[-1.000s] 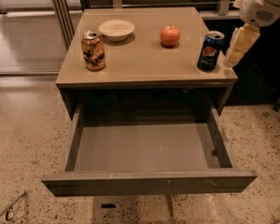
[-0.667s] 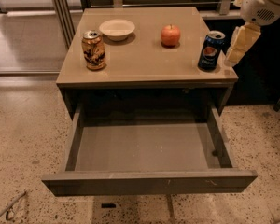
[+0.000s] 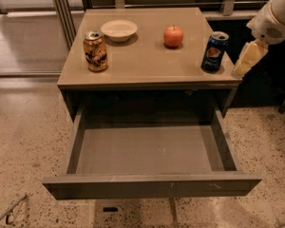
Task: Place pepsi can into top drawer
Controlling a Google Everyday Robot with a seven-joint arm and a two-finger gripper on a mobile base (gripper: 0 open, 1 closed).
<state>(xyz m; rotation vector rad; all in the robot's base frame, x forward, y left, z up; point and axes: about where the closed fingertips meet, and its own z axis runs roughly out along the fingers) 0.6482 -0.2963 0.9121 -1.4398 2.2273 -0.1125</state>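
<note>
The pepsi can (image 3: 213, 52), dark blue with a silver top, stands upright at the right front corner of the table top (image 3: 147, 63). My gripper (image 3: 242, 65) hangs just right of the can, past the table's right edge and at about the can's height. It is not touching the can. The top drawer (image 3: 142, 151) is pulled fully open below the table top. Its bare grey floor has nothing on it.
A gold-brown patterned can (image 3: 95, 51) stands at the table's left front. A cream bowl (image 3: 118, 30) and a red apple (image 3: 173, 36) sit toward the back. A metal railing runs behind the table, and speckled floor surrounds it.
My gripper has dipped slightly lower beside the pepsi can. The can, the drawer and the other objects have not moved.
</note>
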